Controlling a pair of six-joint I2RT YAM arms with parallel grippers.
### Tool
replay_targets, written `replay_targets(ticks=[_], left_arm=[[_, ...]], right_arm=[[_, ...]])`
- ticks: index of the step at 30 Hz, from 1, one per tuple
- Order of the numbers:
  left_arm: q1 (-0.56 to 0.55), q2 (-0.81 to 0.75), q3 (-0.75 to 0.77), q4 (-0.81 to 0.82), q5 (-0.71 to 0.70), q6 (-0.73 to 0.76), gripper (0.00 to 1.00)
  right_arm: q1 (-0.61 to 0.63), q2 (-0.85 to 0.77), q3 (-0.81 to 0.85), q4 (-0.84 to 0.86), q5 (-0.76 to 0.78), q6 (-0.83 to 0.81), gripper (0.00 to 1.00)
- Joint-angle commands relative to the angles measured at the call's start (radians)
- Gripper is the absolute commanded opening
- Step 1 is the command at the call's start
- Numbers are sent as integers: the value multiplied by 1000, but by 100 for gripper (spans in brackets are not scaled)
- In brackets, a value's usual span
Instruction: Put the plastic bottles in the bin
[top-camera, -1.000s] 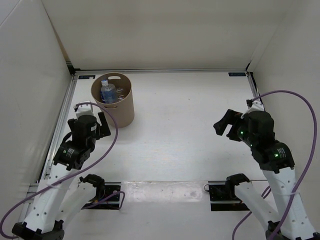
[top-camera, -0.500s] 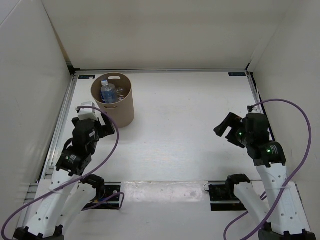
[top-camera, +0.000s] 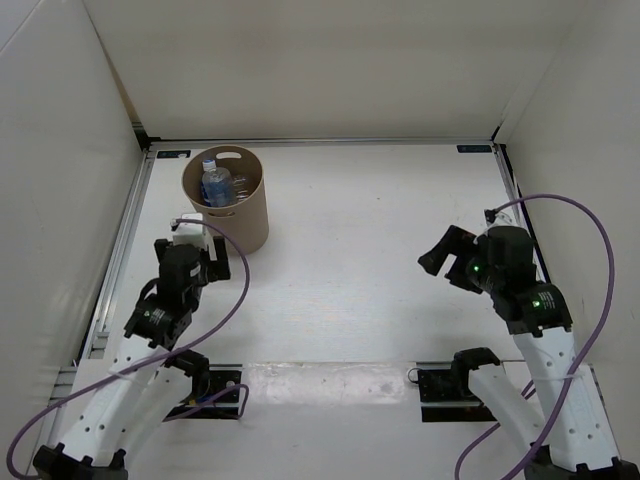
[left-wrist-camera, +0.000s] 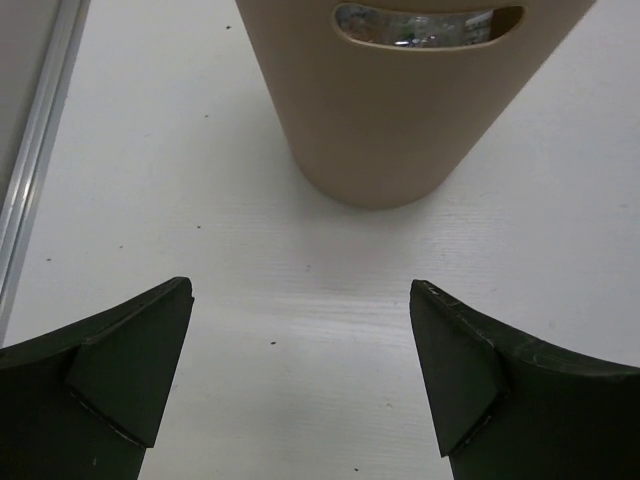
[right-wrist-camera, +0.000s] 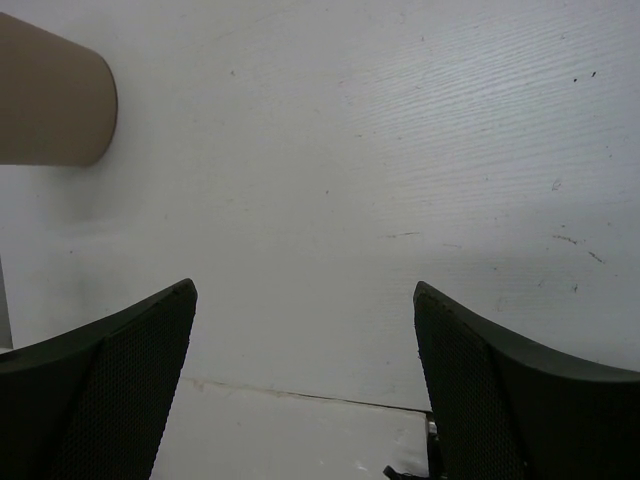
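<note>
Plastic bottles (top-camera: 216, 186) sit inside the tan bin (top-camera: 246, 226), upper left of the surface (top-camera: 360, 220). Left tool (left-wrist-camera: 300, 290) gapes wide and empty, facing the bin; right tool (right-wrist-camera: 305, 290) is wide and empty too, far right.

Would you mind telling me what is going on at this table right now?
Two robot arms are hovering, with small plastic bottles already in the tan-brown round wastebasket at the far left of the white table. The bottles that show, among them a clear one with a blue label and white cap, lie inside it. The left gripper faces the wastebasket's wall, open and empty. The right gripper hangs over the table, also open and empty.
</note>
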Motion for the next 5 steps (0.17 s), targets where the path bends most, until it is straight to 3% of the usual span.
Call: replay_targets(ticks=[1,5], left_arm=[[-3,9,45,-2,-94,-12,100],[-2,-18,-4,139,-179,-28,100]], right_arm=[[14,-7,-1,40,3,-12,90],[50,-4,6,34,14,-20,90]])
